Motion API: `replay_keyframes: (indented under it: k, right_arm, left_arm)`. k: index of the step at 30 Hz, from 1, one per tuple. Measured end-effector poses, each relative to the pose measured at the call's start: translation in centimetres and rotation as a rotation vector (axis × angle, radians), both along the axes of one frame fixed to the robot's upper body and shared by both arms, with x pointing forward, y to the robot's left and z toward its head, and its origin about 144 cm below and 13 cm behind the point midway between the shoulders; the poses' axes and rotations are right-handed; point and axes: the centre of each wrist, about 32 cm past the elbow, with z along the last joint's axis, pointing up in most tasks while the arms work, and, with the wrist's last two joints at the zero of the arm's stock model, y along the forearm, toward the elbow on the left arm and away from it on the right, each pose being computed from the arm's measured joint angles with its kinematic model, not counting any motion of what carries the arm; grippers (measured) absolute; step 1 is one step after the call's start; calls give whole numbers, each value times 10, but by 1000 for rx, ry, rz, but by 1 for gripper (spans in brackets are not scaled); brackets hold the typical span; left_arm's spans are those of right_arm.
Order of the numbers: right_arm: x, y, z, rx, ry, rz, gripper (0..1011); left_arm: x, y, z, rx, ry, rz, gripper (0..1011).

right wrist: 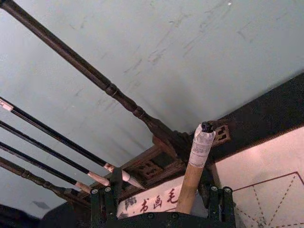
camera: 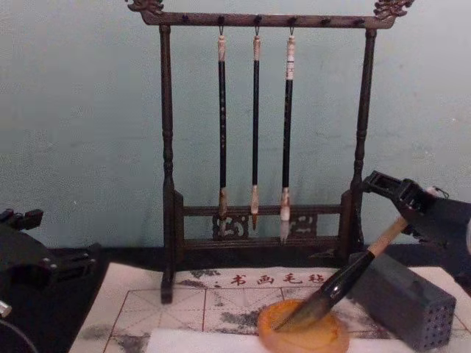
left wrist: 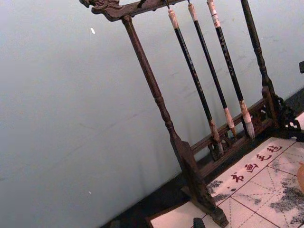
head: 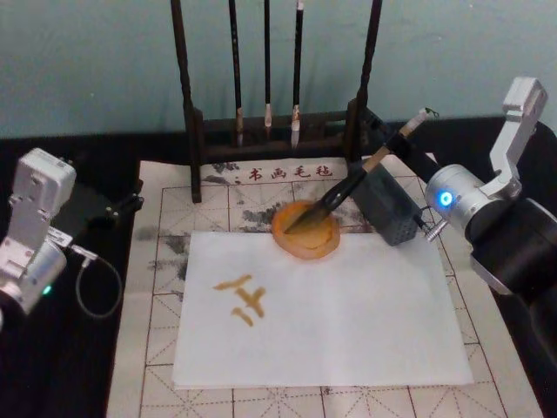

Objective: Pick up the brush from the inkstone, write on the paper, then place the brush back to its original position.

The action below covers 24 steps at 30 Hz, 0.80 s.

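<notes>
Amber strokes are seen on the paper (head: 348, 313) at its nine o'clock side, so the writing is judged done. The brush (head: 352, 185) is laid with its bristles in the inkstone (head: 305, 231), which is set at the paper's twelve o'clock edge, and its handle is propped on the grey block (head: 389, 209) toward two o'clock. The handle's upper end is flanked by the right claw (camera: 401, 202); it is released. Only withdrawal is judged to remain. The left claw (head: 113, 209) is parked at nine o'clock, open.
</notes>
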Motion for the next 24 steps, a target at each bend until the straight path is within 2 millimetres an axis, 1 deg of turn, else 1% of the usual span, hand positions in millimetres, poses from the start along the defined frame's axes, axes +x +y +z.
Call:
replay_keyframes:
  k: [24]
  right_arm:
    - [-1, -11, -9, -14, 38, -33, 1002]
  left_arm:
    - [0, 0, 0, 0, 0, 0, 1001]
